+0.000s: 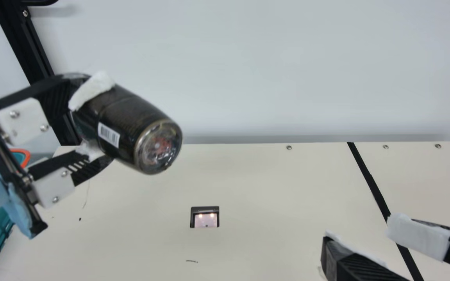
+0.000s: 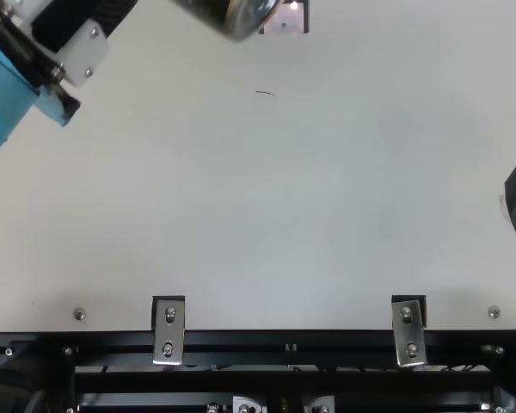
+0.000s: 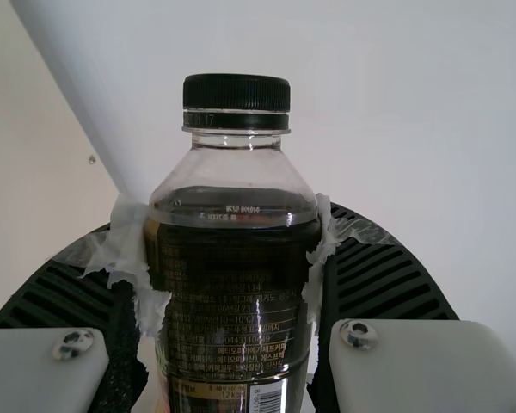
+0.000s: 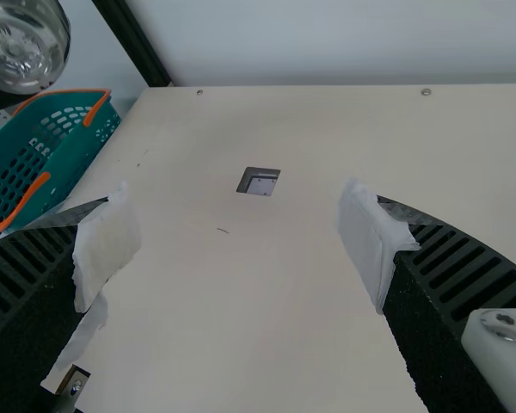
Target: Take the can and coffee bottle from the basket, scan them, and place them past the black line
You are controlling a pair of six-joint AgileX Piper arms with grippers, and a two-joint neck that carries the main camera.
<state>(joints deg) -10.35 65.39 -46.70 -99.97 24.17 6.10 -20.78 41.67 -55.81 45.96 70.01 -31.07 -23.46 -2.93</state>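
- While my left pincer [image 1: 96, 121] is clamped around the dark-labelled clear plastic coffee bottle [image 1: 135, 123], the load hangs tilted above the cream surface [image 1: 256, 179], short of the black line [image 1: 370, 180].
- Handling, as judged: liquid-filled, moderately heavy; smooth wall, prone to slip; sides may dent if over-squeezed.
- Advised hold: opposite sides below the shoulder, white padding [image 1: 92, 90] flat on the wall, printed barcode [image 1: 108, 134] uncovered.
- Right pincer [image 4: 239, 245]: released, spread wide, grasping nothing.
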